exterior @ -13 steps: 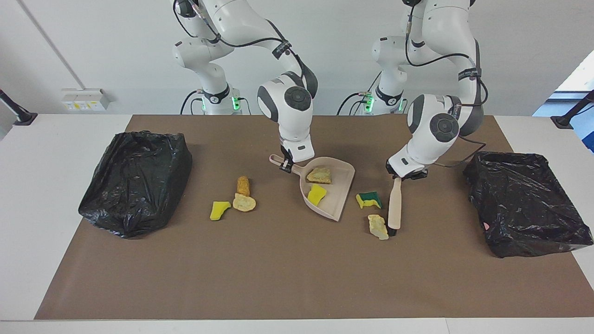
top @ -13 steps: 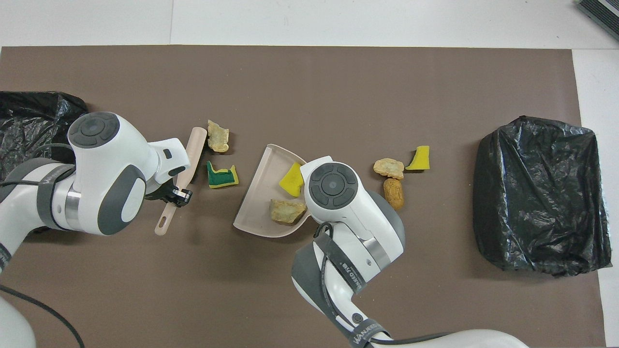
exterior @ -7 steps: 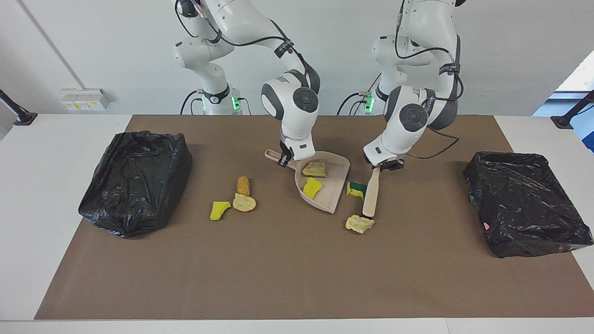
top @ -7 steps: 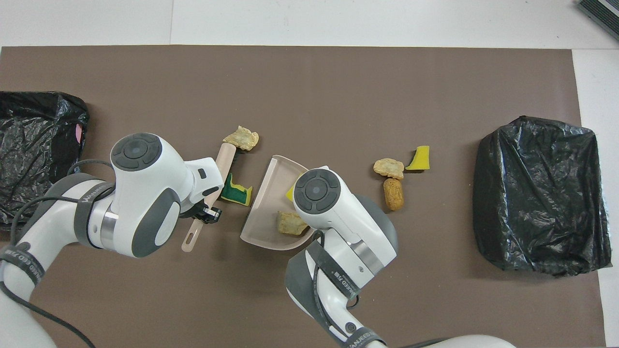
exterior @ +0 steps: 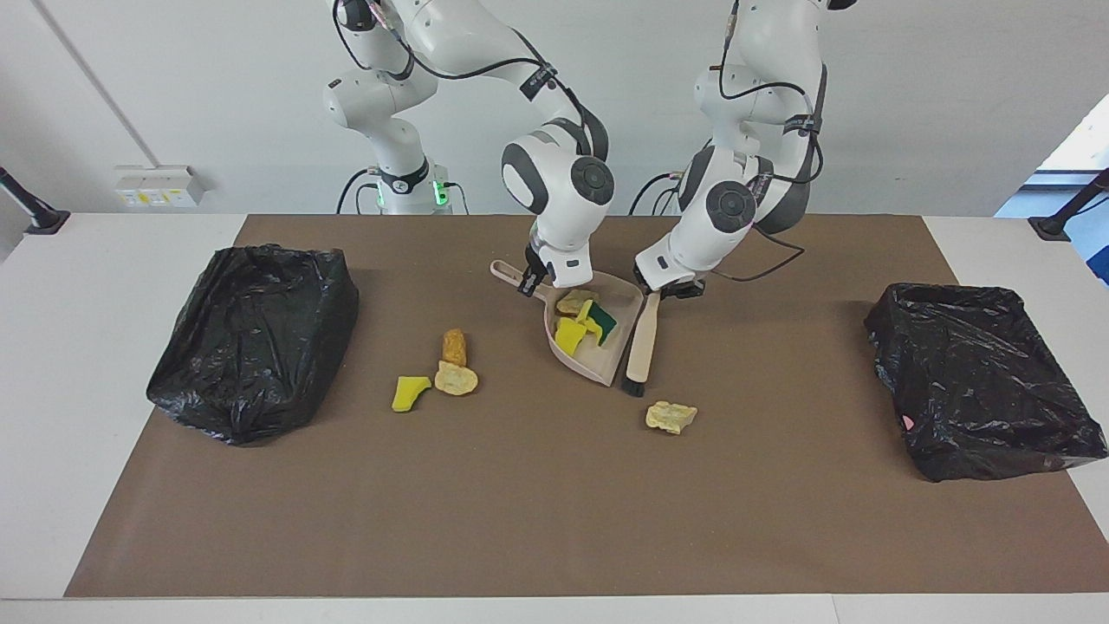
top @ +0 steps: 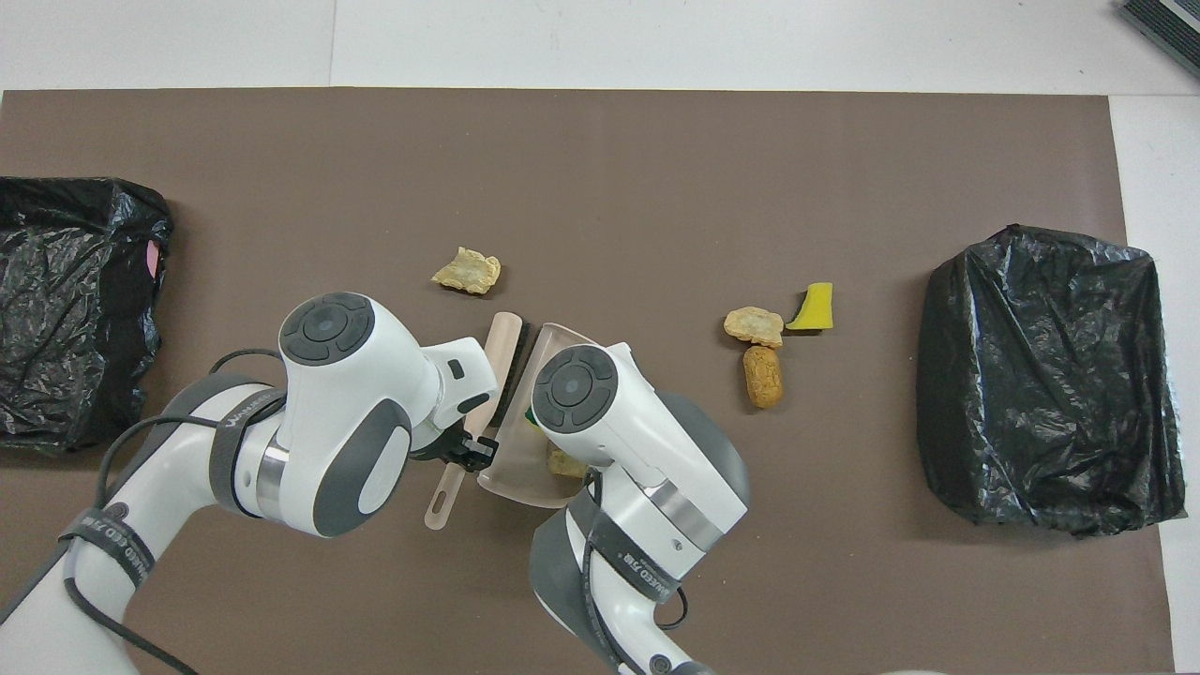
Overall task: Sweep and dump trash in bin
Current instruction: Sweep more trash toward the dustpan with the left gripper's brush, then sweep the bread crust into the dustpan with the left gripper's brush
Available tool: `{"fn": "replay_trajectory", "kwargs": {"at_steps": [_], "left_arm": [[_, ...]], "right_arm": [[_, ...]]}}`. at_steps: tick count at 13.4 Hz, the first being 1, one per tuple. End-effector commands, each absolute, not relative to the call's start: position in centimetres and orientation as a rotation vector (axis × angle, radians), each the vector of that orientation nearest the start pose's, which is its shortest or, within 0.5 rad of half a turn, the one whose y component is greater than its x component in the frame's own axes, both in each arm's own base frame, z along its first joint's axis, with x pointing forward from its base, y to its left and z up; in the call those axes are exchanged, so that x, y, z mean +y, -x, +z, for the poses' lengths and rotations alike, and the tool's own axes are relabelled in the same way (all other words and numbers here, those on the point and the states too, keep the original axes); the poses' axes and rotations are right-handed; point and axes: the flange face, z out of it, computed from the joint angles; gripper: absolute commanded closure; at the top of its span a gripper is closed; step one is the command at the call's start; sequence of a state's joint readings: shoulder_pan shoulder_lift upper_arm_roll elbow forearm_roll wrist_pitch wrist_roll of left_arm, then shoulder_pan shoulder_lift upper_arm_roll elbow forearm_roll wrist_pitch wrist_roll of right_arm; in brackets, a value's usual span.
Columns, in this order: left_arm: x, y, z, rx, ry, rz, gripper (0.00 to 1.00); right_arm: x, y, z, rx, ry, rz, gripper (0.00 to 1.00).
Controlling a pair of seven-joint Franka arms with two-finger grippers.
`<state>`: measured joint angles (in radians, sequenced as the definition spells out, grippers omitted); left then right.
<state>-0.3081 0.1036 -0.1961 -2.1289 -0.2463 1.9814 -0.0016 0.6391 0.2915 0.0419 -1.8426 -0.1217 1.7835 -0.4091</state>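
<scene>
Since the earlier frames the green-backed yellow sponge scrap (exterior: pixel 599 322) has been pushed off the mat into the beige plastic dustpan (exterior: pixel 598 368), and the beige wooden-handled brush (exterior: pixel 642 345) has closed in until it lies along the pan's open lip; the pan itself has shifted slightly toward the robots.

Trash, in pan: green-backed scrap; one bright yellow sponge bit (exterior: pixel 568 334); one pale beige foam chunk (exterior: pixel 573 301), nearest the handle.

Trash, on mat: one pale beige crumbly chunk (exterior: pixel 671 417) (top: pixel 467 271), just past the brush's bristle end, farther from the robots than the pan. Toward the right arm's end: orange-brown lump (exterior: pixel 454 346) (top: pixel 763 376), a second beige chunk (exterior: pixel 456 379) (top: pixel 754 325) touching it, and a yellow sponge bit (exterior: pixel 409 392) (top: pixel 812 308) just beside that chunk.

Left gripper (exterior: pixel 673 293): clamped on the brush handle, bristles down at the pan's edge.

Right gripper (exterior: pixel 529 282): clamped on the dustpan's handle, pan resting on the mat.

Bins: two, lined with black plastic bags. One (exterior: pixel 256 338) (top: pixel 1045 375) at the right arm's end of the bench; one (exterior: pixel 983 377) (top: pixel 70 309) at the left arm's end. Both well apart from the trash.

Surface: brown mat (exterior: pixel 537 511) over a white bench (exterior: pixel 104 286).
</scene>
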Motion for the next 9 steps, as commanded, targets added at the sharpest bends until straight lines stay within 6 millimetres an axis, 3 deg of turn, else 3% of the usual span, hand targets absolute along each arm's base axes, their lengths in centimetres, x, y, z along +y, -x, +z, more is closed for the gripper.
{"fn": "replay_trajectory", "kwargs": {"at_steps": [1, 4, 9], "left_arm": [[-27.1, -44.3, 35.5, 0.546, 3.219, 0.554, 1.0], [-26.7, -46.2, 38.8, 0.537, 3.235, 0.543, 1.0], [-22.5, -49.9, 40.1, 0.503, 3.198, 0.438, 1.0]], "right_arm": [[35.7, -46.1, 35.2, -1.74, 2.772, 0.559, 1.0], [36.0, -46.3, 35.6, -1.725, 2.785, 0.54, 1.0], [36.1, -46.4, 36.0, -1.723, 2.788, 0.527, 1.0]]}}
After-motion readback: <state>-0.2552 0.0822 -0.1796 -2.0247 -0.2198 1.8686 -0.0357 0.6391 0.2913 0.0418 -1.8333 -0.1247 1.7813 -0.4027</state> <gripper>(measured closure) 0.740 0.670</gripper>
